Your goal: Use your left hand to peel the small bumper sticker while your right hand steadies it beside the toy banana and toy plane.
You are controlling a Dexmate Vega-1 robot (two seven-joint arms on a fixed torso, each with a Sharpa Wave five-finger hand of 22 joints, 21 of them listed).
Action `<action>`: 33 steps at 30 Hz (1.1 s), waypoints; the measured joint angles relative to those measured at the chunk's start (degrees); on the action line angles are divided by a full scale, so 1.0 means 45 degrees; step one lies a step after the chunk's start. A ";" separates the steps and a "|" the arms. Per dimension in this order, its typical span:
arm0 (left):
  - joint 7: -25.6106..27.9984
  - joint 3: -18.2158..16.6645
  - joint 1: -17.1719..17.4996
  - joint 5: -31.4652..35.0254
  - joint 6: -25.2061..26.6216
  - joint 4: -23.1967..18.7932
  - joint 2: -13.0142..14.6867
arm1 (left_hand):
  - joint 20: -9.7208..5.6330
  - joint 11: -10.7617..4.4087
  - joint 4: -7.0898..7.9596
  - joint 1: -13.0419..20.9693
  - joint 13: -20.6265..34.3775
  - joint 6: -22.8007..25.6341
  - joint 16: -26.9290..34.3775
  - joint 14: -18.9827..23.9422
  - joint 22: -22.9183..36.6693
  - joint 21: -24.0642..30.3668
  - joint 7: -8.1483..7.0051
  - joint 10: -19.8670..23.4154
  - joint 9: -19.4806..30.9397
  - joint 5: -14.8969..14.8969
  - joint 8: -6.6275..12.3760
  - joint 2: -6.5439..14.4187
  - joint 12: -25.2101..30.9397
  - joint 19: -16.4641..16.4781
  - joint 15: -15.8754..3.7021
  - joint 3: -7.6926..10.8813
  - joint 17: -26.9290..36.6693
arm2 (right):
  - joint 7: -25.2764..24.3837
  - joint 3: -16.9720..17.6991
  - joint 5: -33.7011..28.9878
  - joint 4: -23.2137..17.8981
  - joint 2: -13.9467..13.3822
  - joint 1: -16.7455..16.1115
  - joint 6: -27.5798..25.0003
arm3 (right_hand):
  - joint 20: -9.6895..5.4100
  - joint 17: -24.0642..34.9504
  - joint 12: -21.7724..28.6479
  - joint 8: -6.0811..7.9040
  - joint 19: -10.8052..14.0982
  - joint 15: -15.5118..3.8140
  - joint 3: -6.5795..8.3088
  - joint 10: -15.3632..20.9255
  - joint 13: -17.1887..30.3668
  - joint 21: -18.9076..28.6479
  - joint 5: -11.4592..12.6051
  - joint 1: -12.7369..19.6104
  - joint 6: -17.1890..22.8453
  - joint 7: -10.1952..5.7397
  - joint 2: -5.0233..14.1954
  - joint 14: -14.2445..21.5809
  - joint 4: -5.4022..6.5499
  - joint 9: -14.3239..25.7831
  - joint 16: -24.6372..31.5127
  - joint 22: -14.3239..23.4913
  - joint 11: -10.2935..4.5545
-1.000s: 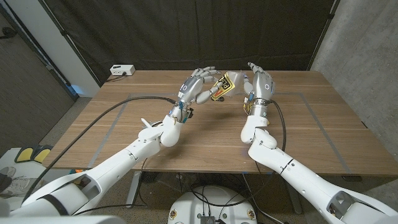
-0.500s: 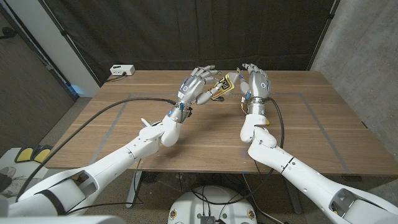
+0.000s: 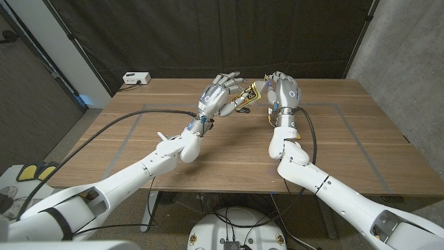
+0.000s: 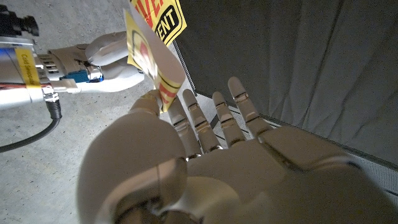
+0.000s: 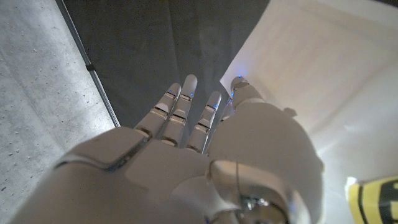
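The small bumper sticker (image 3: pixel 251 93), yellow with black and red print, hangs in the air above the table's far middle, between both hands. My left hand (image 3: pixel 220 97) pinches its near edge between thumb and a finger, the other fingers spread. In the left wrist view the sticker (image 4: pixel 153 48) curls down to my left hand (image 4: pixel 205 168). My right hand (image 3: pixel 284 93) touches the sticker's other edge. In the right wrist view my right hand (image 5: pixel 186 162) has its thumb against the sticker's white back (image 5: pixel 298 62).
A white box (image 3: pixel 136 78) sits at the wooden table's (image 3: pixel 229 153) back left corner. A black cable (image 3: pixel 132 118) runs across the table's left part from my left wrist. Dark curtains hang behind the table.
My right hand has moved only a little and its fingers have stayed part open. The sticker has stayed in about the same place. My left hand has kept its pinch.
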 measured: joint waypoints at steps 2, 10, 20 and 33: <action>0.0043 0.0000 0.0000 0.0023 0.0096 0.0000 0.0000 | 0.0000 0.0000 0.0000 0.0000 0.0000 0.0000 0.0000 0.0000 0.0000 0.0000 -0.0001 0.0000 0.0008 0.0089 0.0000 0.0000 0.0000 0.0000 0.0000 0.0000 0.0000 | 0.0000 0.0000 0.0000 0.0067 0.0000 -0.0022 0.0000 | -0.0075 0.0085 0.0335 0.0354 0.0076 -0.0013 -0.0132 0.0383 0.0216 0.0094 -0.0001 -0.0038 0.0933 0.0098 -0.0064 0.0323 -0.0001 0.0091 0.0000 0.0016 0.0012; 0.0156 0.0283 -0.0064 0.0086 0.0451 -0.0076 -0.0005 | 0.0001 0.0000 0.0052 -0.0001 0.0052 -0.0022 -0.0047 0.0001 0.0001 0.0000 -0.0022 0.0000 0.0017 0.0139 0.0000 -0.0001 0.0000 0.0000 0.0001 -0.0053 0.0000 | -0.1005 0.0223 -0.0065 0.0338 0.0058 -0.0198 0.0947 | -0.0045 0.0147 0.0810 0.0831 0.0325 -0.0028 -0.0226 0.0966 0.0575 0.0287 -0.0005 0.0058 0.1783 0.0135 -0.0162 0.0870 0.0011 0.0204 -0.0165 0.0016 -0.0035; 0.0125 0.0560 -0.0115 0.0112 0.0646 -0.0148 -0.0110 | -0.0022 0.0001 0.0105 -0.0002 0.0078 -0.0068 -0.0047 0.0001 0.0000 0.0049 -0.0069 -0.0001 -0.0029 0.0139 -0.0001 -0.0002 0.0000 -0.0023 0.0001 -0.0107 0.0000 | -0.2371 0.0649 0.0517 0.0790 0.0278 -0.0466 0.2772 | -0.0111 0.0658 0.1721 0.0964 0.0392 -0.0070 -0.0256 0.1463 0.1303 0.0482 -0.0006 0.0466 0.1398 0.0407 0.0072 0.1504 -0.0020 0.1071 -0.0252 0.0077 -0.0029; -0.1096 0.0651 -0.0117 -0.0429 0.0595 -0.0548 0.0095 | 0.0739 0.1090 0.2177 -0.5032 0.0530 -0.2683 -0.0476 -0.0102 0.0018 -0.0453 0.0539 -0.0706 -0.2452 -0.2146 -0.2794 -0.1258 -0.0246 -0.0874 -0.0007 -0.3272 -0.0162 | -0.3322 0.1743 -0.1094 0.1582 0.1309 -0.1053 0.4434 | -0.0111 0.0912 0.2072 0.1101 0.0391 -0.0074 -0.0214 0.1462 0.1748 0.0629 0.0051 0.0491 0.1239 0.0385 0.0218 0.1601 0.0019 0.1542 -0.0423 0.0134 -0.0029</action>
